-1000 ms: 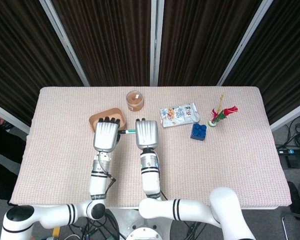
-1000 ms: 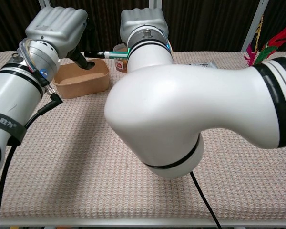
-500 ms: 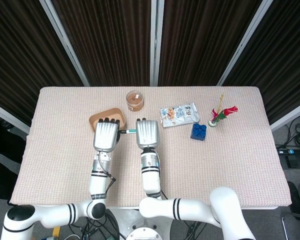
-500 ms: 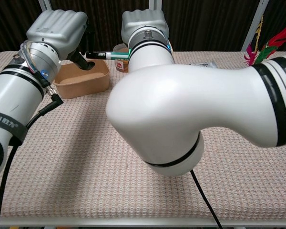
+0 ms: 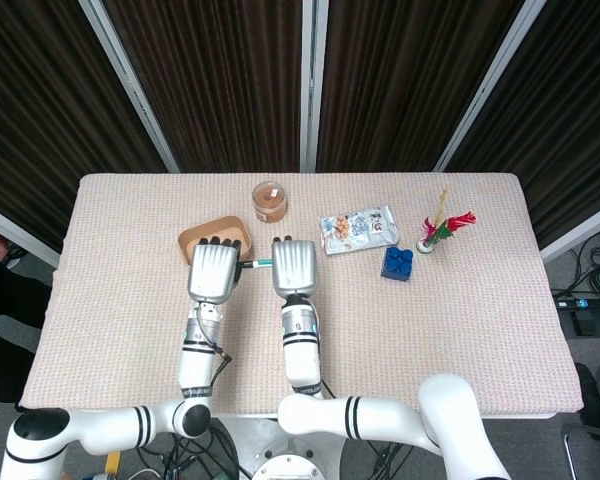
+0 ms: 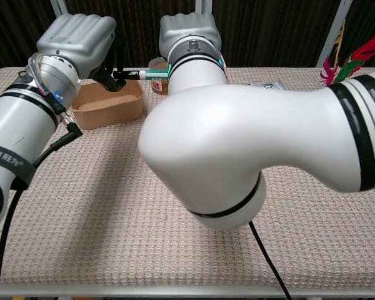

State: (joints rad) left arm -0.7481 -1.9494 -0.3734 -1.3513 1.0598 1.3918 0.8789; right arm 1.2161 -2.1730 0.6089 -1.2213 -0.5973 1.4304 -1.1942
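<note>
head view: the left hand (image 5: 214, 271) and the right hand (image 5: 293, 267) are hovering side by side, backs up, just near of the shallow tan oval tray (image 5: 202, 236). a slim green-and-white marker pen (image 5: 257, 264) is bridging the gap between them; the right hand is grasping its green end, while its left tip is sitting at the left hand's dark fingertips. compared with a second ago, the gap is looking slightly narrower. far of the hands a small round brown-lidded jar (image 5: 269, 199) is standing. right of it are lying a printed white-and-blue snack packet (image 5: 358, 229), a blue toy building block (image 5: 397, 262) and a red-and-green feathered ornament (image 5: 442, 229), all on the beige woven tablecloth (image 5: 460, 330).

chest view: the pen (image 6: 140, 74) is still reaching the left hand's fingers (image 6: 104, 73), as it was a second ago. i judge a handover or a cap pull is starting. whether the left hand (image 6: 78, 40) is actually pinching the tip, i cannot tell. the right hand (image 6: 189, 32) is staying clenched on the pen right of the tray (image 6: 106, 105).
</note>
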